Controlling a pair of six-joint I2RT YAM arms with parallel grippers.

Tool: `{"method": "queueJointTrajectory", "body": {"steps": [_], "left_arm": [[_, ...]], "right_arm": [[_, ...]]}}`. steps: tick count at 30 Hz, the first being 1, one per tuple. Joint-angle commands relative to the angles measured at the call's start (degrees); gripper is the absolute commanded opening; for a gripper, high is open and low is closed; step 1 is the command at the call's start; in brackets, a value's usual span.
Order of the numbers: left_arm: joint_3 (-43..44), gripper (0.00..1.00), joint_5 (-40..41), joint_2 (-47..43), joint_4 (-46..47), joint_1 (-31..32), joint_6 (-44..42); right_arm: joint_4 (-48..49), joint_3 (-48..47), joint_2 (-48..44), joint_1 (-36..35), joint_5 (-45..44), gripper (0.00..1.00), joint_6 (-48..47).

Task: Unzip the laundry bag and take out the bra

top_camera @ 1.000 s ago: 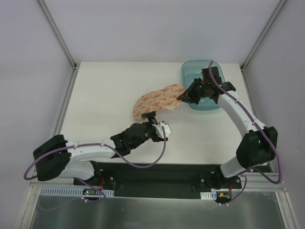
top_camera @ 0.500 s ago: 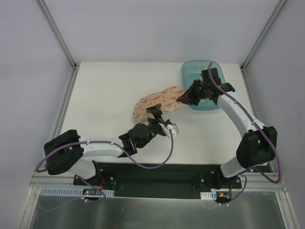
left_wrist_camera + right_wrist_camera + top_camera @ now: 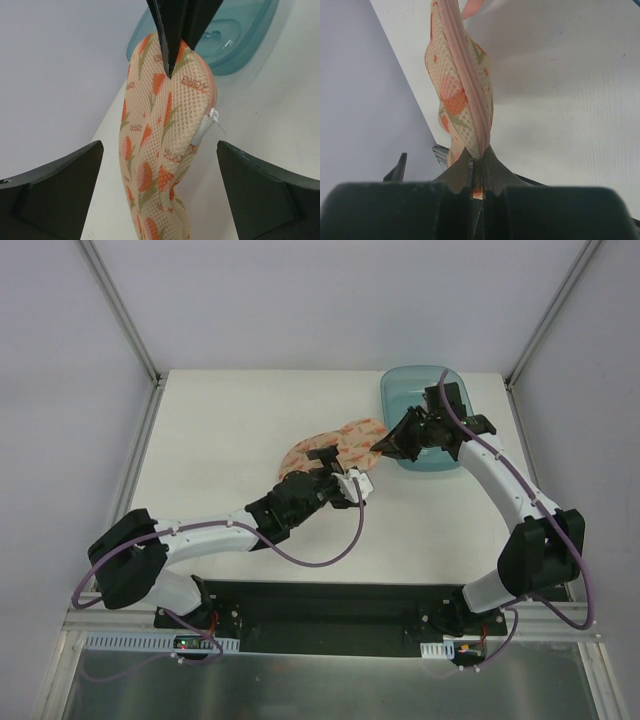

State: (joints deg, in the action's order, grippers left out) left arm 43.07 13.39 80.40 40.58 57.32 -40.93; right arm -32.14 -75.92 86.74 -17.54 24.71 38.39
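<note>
The laundry bag (image 3: 325,447) is a peach-orange mesh pouch with reddish print, lifted on edge at the table's middle. My right gripper (image 3: 383,444) is shut on its right end; in the right wrist view the pink zip edging (image 3: 466,85) runs down into the closed right gripper (image 3: 479,172). My left gripper (image 3: 335,464) stands open at the bag's near side. In the left wrist view the laundry bag (image 3: 157,150) hangs between the left gripper's (image 3: 160,146) wide-apart fingers (image 3: 55,192), touching neither. A white zip pull (image 3: 210,122) shows on its right edge. The bra is hidden.
A translucent teal basin (image 3: 420,430) sits at the back right, just behind the right gripper, and appears as the teal basin (image 3: 235,35) in the left wrist view. The table's front edge and the arm bases lie below.
My left arm has reached forward and up, bringing its open fingers around the bag's near part. The right gripper has kept its hold on the bag's end.
</note>
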Motion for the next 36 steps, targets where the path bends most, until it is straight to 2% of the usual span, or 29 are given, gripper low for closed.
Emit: {"method": "queueJointTrajectory", "body": {"steps": [1,4,6,7,8,9,10,11,12,15,16,17,18,20,21,22,24,27,32,34,36], "left_arm": [[1.76,0.99,-4.33,0.02,-2.08,-0.63,2.51],[2.28,0.99,-3.90,0.72,-1.99,-0.63,1.82],[3.42,0.95,-3.72,1.77,-2.08,-0.63,1.20],[3.77,0.72,-3.63,2.39,-2.17,-0.72,0.42],[4.21,0.59,-3.46,3.18,-2.08,-0.72,0.06],[4.91,0.41,-2.41,3.53,-2.08,-0.72,-0.03],[5.18,0.28,-1.71,3.80,-1.82,-0.81,0.06],[5.44,0.08,-1.09,4.15,-1.82,-1.07,0.14],[5.97,0.00,-0.56,4.06,-2.34,-1.16,0.32],[5.98,0.00,-0.38,2.58,-4.45,-1.68,1.90],[6.15,0.00,-2.03,1.78,-5.67,-2.21,4.43],[6.67,0.00,-3.01,0.12,-10.82,-2.56,6.19],[8.59,0.00,-4.50,-0.85,-13.74,-3.09,8.47],[11.32,0.00,-11.07,-2.87,-21.21,-6.14,16.12],[14.47,0.00,-13.19,-3.40,-28.38,-7.39,18.49],[15.80,0.00,-16.08,-3.67,-30.97,-8.62,22.52],[18.61,0.00,-22.86,-4.28,-36.07,-11.87,25.36],[21.08,0.00,-28.47,-4.20,-38.98,-14.59,30.54],[24.60,0.00,-34.03,-2.80,-43.65,-16.80,38.89],[24.78,0.00,-35.01,-2.71,-43.74,-16.98,42.49],[25.22,0.00,-34.14,-2.27,-43.83,-17.15,45.83]], "right_arm": [[1.64,0.33,-3.68,0.14,2.45,0.01,1.25],[1.73,0.25,-3.60,0.14,2.62,0.01,1.42],[1.73,0.25,-3.68,0.14,2.89,0.01,1.60],[1.90,0.25,-3.68,0.14,2.98,0.01,1.51],[1.91,0.25,-3.68,0.14,2.98,0.01,1.51],[1.91,0.25,-3.68,0.14,3.06,0.01,1.51],[1.82,0.25,-3.68,0.14,3.06,0.01,1.51],[1.91,0.25,-3.68,0.14,3.15,0.01,1.42],[1.82,0.42,-3.86,0.14,3.15,0.01,1.34],[1.91,0.25,-3.68,0.14,3.41,0.02,0.72],[2.60,0.16,-3.60,0.05,3.85,0.04,-0.59],[3.31,0.25,-3.68,-0.04,4.73,0.11,-1.38],[3.75,0.68,-4.29,-0.04,4.91,0.41,-2.17],[4.37,1.04,-5.43,-0.56,3.69,0.74,-6.72],[4.19,1.30,-6.40,-1.09,2.81,0.96,-8.40],[4.19,1.91,-7.97,-1.35,2.45,0.98,-10.68],[4.19,2.79,-10.09,-2.23,1.14,1.00,-16.49],[4.98,6.04,-15.27,-3.98,-3.34,0.96,-22.19],[5.25,8.95,-22.91,-7.94,-14.56,0.97,-27.75],[4.46,8.16,-24.07,-12.50,-19.58,0.99,-30.74],[3.06,6.15,-23.90,-17.93,-28.19,0.90,-32.32]]}}
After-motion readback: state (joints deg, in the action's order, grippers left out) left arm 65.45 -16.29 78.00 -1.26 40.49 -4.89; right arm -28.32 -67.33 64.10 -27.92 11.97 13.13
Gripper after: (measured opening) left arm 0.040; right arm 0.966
